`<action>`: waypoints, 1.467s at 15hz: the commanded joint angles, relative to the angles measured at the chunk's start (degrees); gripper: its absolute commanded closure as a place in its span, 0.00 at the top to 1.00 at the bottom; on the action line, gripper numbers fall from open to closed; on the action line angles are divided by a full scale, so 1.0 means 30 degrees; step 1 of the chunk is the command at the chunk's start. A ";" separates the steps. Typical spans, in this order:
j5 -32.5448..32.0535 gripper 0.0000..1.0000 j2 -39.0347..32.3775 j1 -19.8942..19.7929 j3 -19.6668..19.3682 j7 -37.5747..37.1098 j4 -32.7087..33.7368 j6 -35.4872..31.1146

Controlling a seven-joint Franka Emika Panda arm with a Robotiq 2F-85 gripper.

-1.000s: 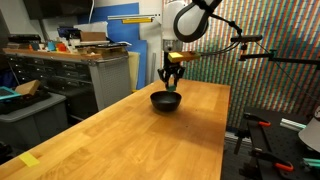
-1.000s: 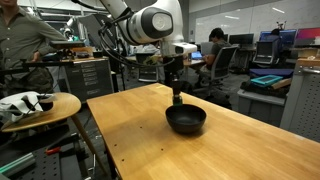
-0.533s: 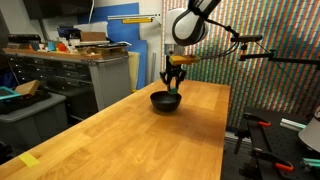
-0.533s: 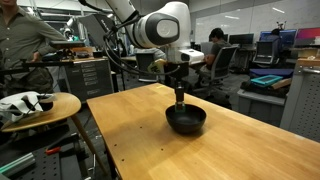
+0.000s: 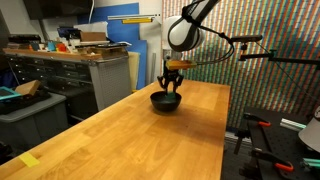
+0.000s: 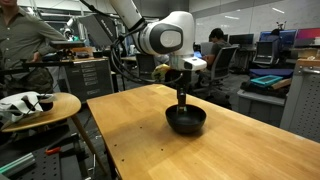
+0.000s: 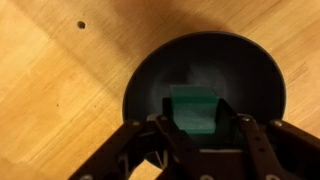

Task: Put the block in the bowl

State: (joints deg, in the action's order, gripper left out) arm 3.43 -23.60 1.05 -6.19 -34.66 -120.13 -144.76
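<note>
Wrist view: one block [image 7: 195, 108], one bowl [image 7: 242, 68].

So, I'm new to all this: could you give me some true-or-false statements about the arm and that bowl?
1. The bowl is black. True.
2. The little cube is red. False: the block is green.
3. The claw is right over the bowl. True.
4. The bowl stands on the floor. False: it stands on the wooden table.
5. The block lies on the table beside the bowl. False: the wrist view shows it between the claw's fingers, over the bowl.
</note>
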 commanded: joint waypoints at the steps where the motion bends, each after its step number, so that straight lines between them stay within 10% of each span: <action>1: 0.0918 0.21 -0.0806 -0.0245 0.0097 0.0715 0.0734 -0.0479; 7: 0.1574 0.23 -0.1738 -0.0240 0.0197 0.0998 0.0866 -0.1589; 8: 0.1630 0.71 -0.1799 -0.0201 0.0189 0.1037 0.0879 -0.1691; 13: 0.1330 0.99 -0.1628 0.0074 -0.0044 0.1088 0.1036 -0.1882; 22: -0.0035 1.00 0.1028 -0.0060 -0.0086 0.3511 0.2861 0.4565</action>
State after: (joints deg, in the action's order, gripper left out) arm 5.35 -24.36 1.04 -6.16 -27.79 -113.64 -138.88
